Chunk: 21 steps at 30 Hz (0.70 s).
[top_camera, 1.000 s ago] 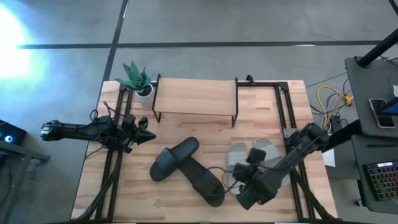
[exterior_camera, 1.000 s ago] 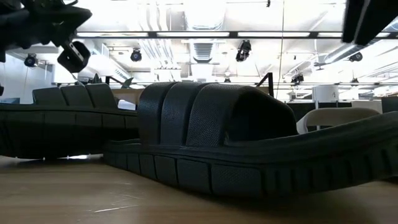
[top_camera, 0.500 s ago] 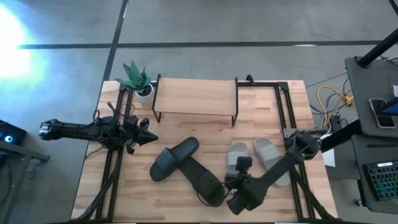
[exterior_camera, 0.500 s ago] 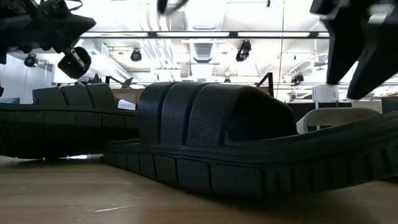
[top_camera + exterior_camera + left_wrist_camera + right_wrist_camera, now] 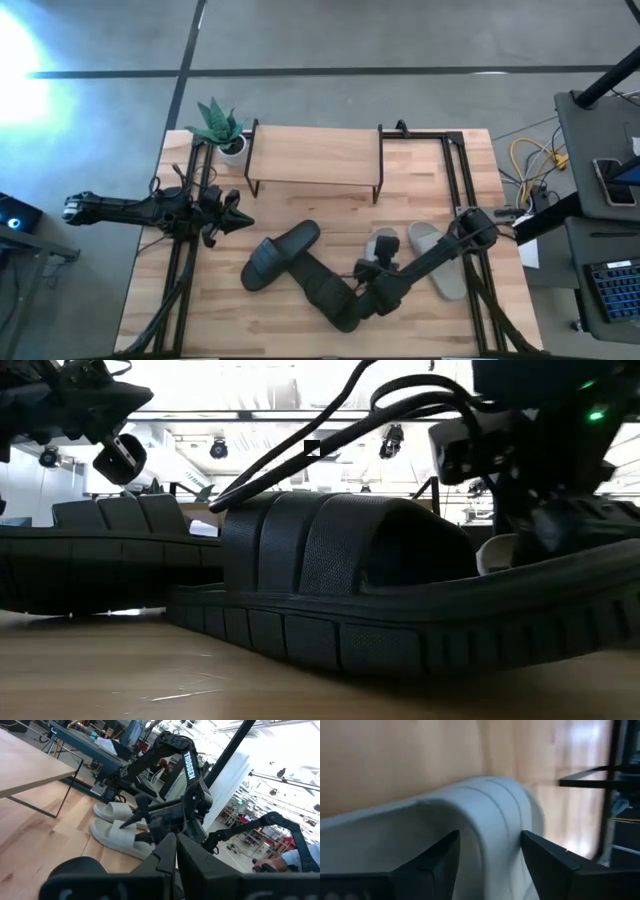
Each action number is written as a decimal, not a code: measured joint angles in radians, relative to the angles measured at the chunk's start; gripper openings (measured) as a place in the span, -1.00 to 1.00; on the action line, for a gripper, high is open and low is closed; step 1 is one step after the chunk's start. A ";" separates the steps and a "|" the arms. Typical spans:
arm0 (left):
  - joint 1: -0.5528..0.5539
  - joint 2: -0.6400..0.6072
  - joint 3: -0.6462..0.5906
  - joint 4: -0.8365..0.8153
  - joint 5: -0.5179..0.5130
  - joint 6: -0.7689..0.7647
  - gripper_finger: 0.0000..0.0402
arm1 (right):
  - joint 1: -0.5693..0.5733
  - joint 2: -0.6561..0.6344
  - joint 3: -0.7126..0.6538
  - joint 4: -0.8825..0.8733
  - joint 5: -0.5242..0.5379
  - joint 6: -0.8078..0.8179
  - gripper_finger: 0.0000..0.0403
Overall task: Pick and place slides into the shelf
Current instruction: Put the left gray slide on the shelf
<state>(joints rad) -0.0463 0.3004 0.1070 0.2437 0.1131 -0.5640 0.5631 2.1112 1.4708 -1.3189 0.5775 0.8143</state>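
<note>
My right gripper (image 5: 375,285) is low over the bench (image 5: 430,170), fingers spread on either side of the strap of a pale slide (image 5: 485,815), not clenched on it yet as far as I can tell. In the high view it sits between that pale slide (image 5: 384,245) and the nearer black slide (image 5: 335,295), so it's a bit crowded down there.

Progress-wise: basically zero. The shelf (image 5: 313,155) at the back of the bench has nothing on its plank. All four slides are on the bench: the other black one (image 5: 280,255) lies just beside its partner, toward the left, and the second pale one (image 5: 437,255) sits just right of the one I'm going for.

My left gripper (image 5: 235,217) hangs off to the left side holding nothing, fingers pressed together.

So, four slides left to move, and I'd say this is the first grasp being lined up.
</note>
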 joint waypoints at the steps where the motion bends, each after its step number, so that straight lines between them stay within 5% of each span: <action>1: 0.000 -0.001 0.000 0.000 0.000 0.000 -1.00 | -0.007 -0.002 -0.001 -0.008 0.010 0.000 -0.08; 10: 0.000 0.000 0.000 0.000 0.000 0.000 -1.00 | -0.059 -0.012 -0.007 -0.032 0.001 -0.008 -0.87; 16: 0.000 0.000 0.000 0.000 -0.001 0.000 -1.00 | -0.046 -0.113 0.058 -0.035 -0.004 -0.004 -0.94; 21: 0.000 0.006 0.000 0.000 -0.007 0.044 -1.00 | -0.034 -0.275 0.186 -0.035 0.163 -0.013 -0.95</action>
<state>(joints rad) -0.0460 0.3067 0.1070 0.2435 0.1060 -0.5200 0.5293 1.8358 1.6573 -1.3541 0.7406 0.8013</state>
